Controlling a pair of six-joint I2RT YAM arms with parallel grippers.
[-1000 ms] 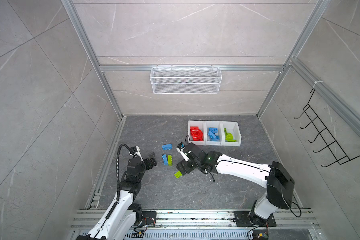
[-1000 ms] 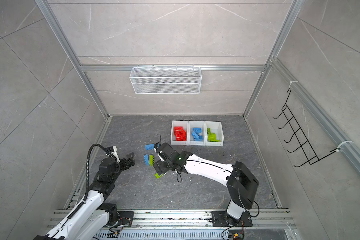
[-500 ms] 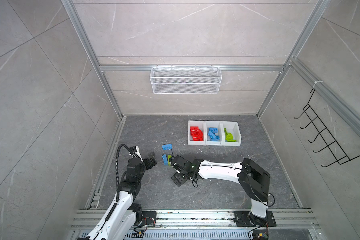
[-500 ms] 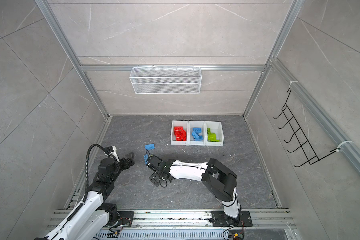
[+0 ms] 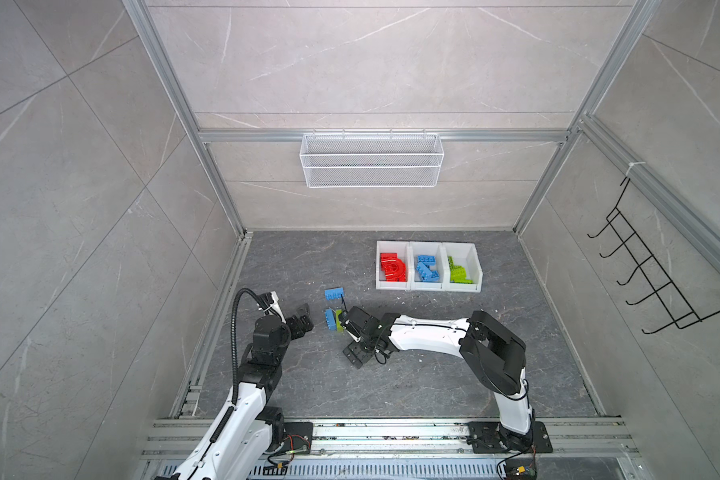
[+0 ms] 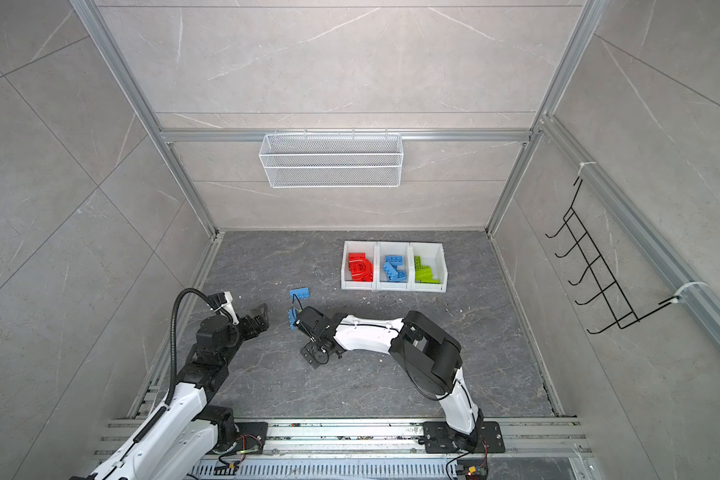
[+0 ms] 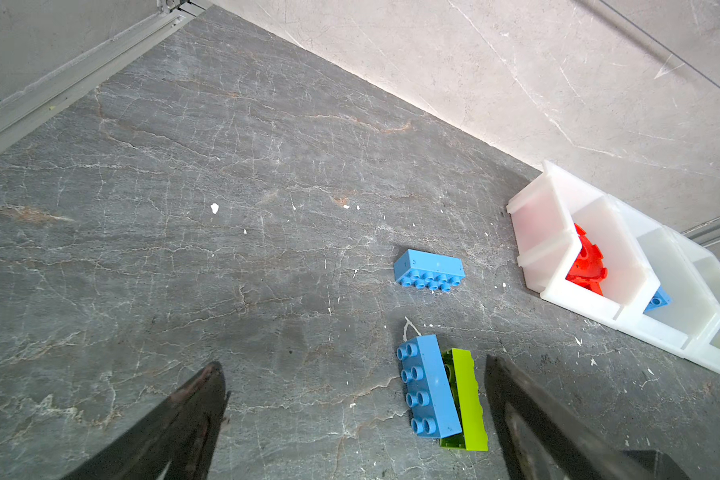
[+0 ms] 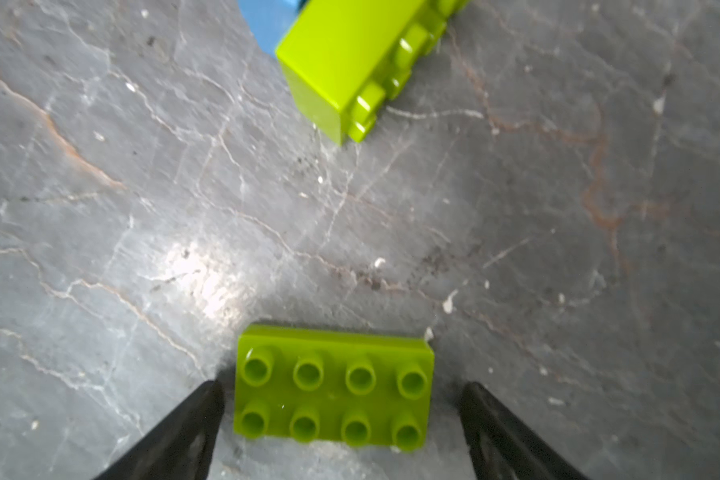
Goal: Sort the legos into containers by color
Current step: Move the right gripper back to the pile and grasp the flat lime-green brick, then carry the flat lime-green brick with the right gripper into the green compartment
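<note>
Grey stone surface (image 5: 433, 374), tiled walls (image 5: 371, 62): containers (image 5: 428, 287) far right hold colour-sorted legos (image 5: 427, 270), so most looks done. Four remain out, nearer and left: lone blue brick (image 5: 334, 294), blue brick (image 7: 427, 386) touching long green brick (image 7: 468, 399), and flat green brick (image 8: 333, 386). Right claw (image 8: 341, 388) gapes either side of the flat one, not gripping; left claw (image 7: 354, 363) wide open, empty, near the pair.

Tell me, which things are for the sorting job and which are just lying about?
For the job: lone blue brick, second blue brick touching sideways green brick, studs-up green brick, white bins.
Just lying about: wire basket, black hook rack.
</note>
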